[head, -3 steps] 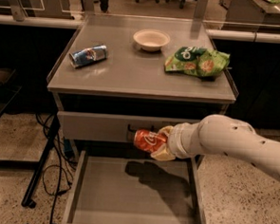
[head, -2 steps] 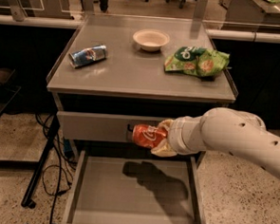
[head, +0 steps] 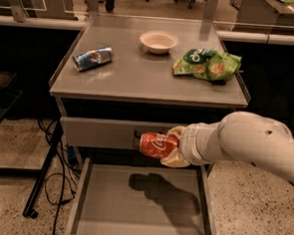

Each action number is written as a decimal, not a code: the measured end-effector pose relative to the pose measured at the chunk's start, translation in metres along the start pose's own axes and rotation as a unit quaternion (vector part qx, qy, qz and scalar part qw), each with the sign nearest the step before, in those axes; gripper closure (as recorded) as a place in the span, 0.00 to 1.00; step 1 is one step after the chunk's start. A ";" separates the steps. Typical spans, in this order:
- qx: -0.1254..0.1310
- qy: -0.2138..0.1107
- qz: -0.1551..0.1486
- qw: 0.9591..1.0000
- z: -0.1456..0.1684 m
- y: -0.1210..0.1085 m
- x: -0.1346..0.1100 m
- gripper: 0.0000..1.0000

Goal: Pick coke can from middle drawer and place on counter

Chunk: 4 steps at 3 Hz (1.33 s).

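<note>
The coke can (head: 157, 144), red-orange with white script, lies sideways in my gripper (head: 169, 147), which is shut on it. The gripper holds the can in the air above the open middle drawer (head: 136, 208), in front of the closed drawer front above it. The drawer's grey floor is bare and shows the shadow of the can and arm. The counter (head: 144, 77) lies higher up and farther back, above the can. My white arm (head: 245, 143) comes in from the right.
On the counter lie a blue-and-silver can (head: 92, 58) at the left, a white bowl (head: 158, 41) at the back middle and a green chip bag (head: 207, 65) at the right. Black cables and a stand (head: 46, 173) are on the floor left of the cabinet.
My gripper has carried the coke can slightly up, still over the open drawer. The things on the counter have not moved.
</note>
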State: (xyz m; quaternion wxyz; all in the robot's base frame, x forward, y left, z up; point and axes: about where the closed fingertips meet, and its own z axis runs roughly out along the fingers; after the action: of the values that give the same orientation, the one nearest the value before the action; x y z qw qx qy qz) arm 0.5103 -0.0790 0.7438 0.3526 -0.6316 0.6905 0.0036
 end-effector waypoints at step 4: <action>0.066 -0.020 -0.062 0.996 -0.085 -0.008 -0.027 1.00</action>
State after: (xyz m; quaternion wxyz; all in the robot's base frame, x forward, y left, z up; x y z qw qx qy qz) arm 0.4750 -0.0958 0.8247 0.4068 -0.6483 0.6415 -0.0519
